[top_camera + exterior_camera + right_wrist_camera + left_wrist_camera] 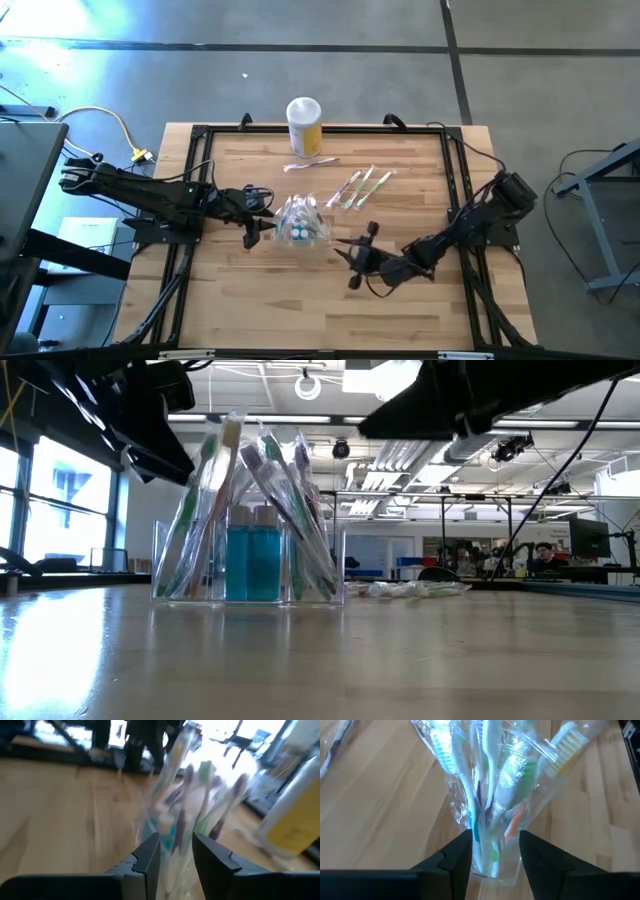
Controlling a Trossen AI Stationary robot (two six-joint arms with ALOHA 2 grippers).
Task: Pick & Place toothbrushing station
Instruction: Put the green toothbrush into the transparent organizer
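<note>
The toothbrushing station (pixel 300 222) is a clear plastic box standing on its flat base on the wood. It holds blue bottles (pixel 252 565) and several wrapped toothbrushes that lean outward. My left gripper (pixel 268 217) is at its left side, open. Its fingers stand beside the toothbrushes' upper part. My right gripper (pixel 348 255) is open a little to the station's right and nearer the table's front, pointing at it and apart from it. The station (pixel 185 805) shows blurred ahead of the right gripper (pixel 176 850). My left gripper has its fingers (pixel 457 862) beside the station's upper part, coming slanting down from the table's left. I cannot tell whether they touch the toothbrushes. The station stands upright on the table.
A yellow jar with a white lid (pixel 304 125) stands at the far edge. Wrapped toothbrushes (pixel 360 187) lie loose behind the station to the right, and one more (pixel 310 163) lies in front of the jar. A black frame (pixel 200 180) borders the table.
</note>
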